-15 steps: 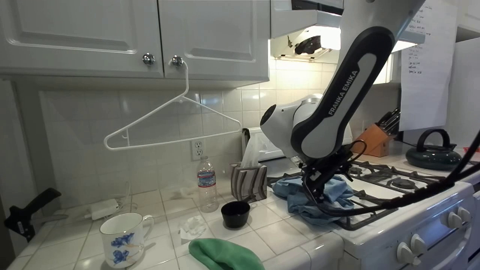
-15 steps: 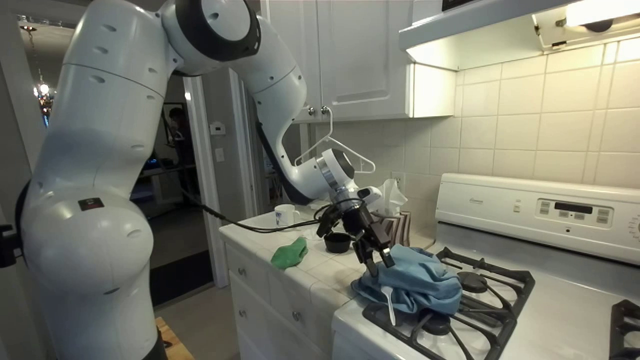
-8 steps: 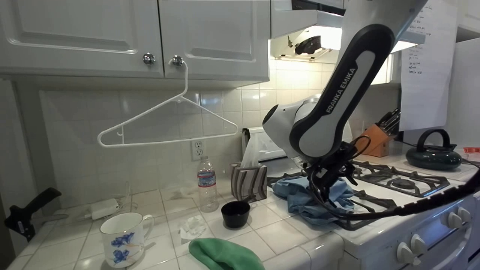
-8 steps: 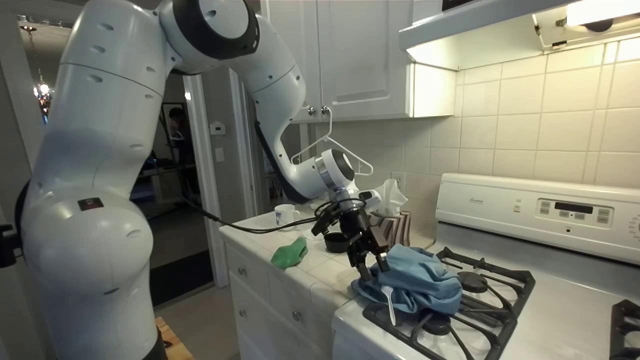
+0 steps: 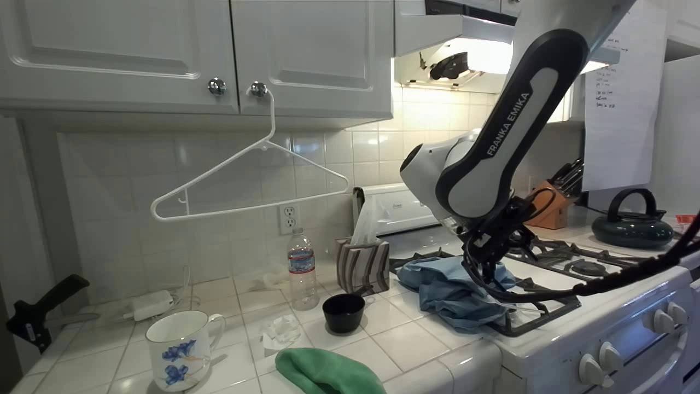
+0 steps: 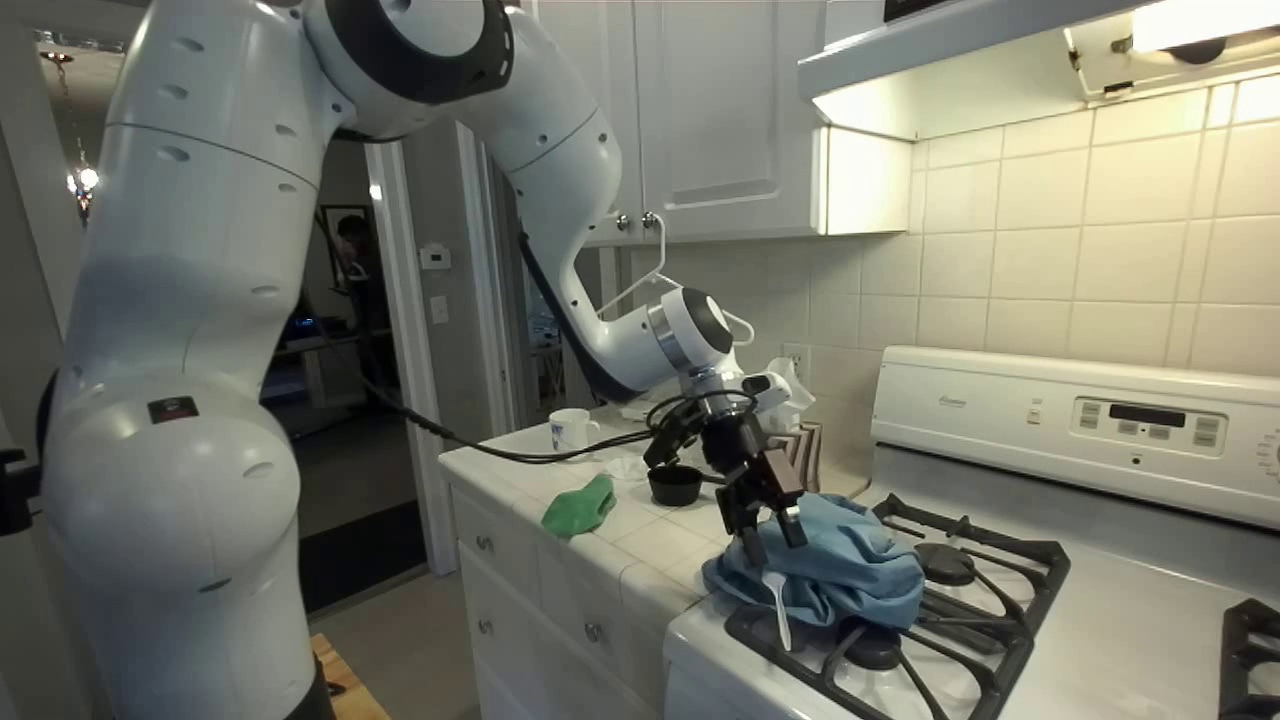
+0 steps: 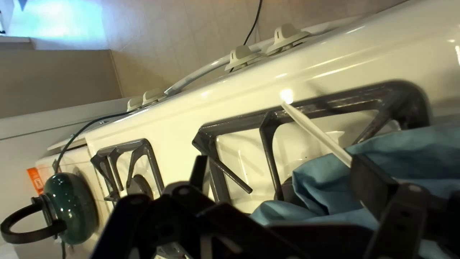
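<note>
- At the left of the tiled table [image 5: 407,345], as seen in an exterior view: white adapter [image 5: 153,305] with cord, lying near the wall.
- White mug [image 5: 179,350] with blue flowers, upright on the table, handle to the right in that view.
- White hanger [image 5: 266,143], hung by its hook from a cabinet knob [image 5: 258,88] above the table.
- Crumpled tissue [image 5: 281,332] on the tiles; green cloth [image 5: 328,372] bunched near it at the table's edge.
- Clear bottle [image 5: 302,268], labelled, upright; black cup [image 5: 343,313] upright, near the striped tissue box [image 5: 363,266].
- Blue cloth [image 5: 445,295], heaped on the stove [image 5: 579,328] where it meets the table.
- Gripper [image 6: 773,542] low over the blue cloth, tilted downward. Jaws observed apart in the wrist view.
- White utensil [image 6: 779,612] just below the jaws, tilted, broad end at the blue cloth, narrow end over the burner grate. One jaw hides part of it in the wrist view; contact cannot be determined.
- Wooden knife block [image 5: 543,207], knives inserted, beyond the stove.
- Dark green kettle [image 5: 633,227], farthest right, upright, handle raised.
</note>
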Motion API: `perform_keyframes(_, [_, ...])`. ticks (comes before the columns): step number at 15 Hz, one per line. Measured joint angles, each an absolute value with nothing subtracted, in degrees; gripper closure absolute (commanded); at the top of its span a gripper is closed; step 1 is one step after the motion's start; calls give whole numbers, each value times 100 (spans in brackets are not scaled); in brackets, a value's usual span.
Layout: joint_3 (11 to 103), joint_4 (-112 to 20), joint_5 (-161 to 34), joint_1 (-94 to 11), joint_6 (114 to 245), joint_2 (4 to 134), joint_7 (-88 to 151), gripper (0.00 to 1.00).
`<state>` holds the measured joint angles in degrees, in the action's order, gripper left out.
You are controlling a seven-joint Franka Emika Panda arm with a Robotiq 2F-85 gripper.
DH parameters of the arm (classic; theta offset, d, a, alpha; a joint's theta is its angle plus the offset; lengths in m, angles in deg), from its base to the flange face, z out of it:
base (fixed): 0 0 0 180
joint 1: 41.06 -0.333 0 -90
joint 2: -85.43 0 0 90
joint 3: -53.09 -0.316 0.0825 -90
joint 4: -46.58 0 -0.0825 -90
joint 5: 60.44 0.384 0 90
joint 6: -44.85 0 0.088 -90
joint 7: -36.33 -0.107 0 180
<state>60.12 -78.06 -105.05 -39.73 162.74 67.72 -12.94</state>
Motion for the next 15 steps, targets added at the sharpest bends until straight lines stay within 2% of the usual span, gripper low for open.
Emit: perform_keyframes(15, [6077, -7855, -10488, -3866, 17953, 6526, -2087, 0])
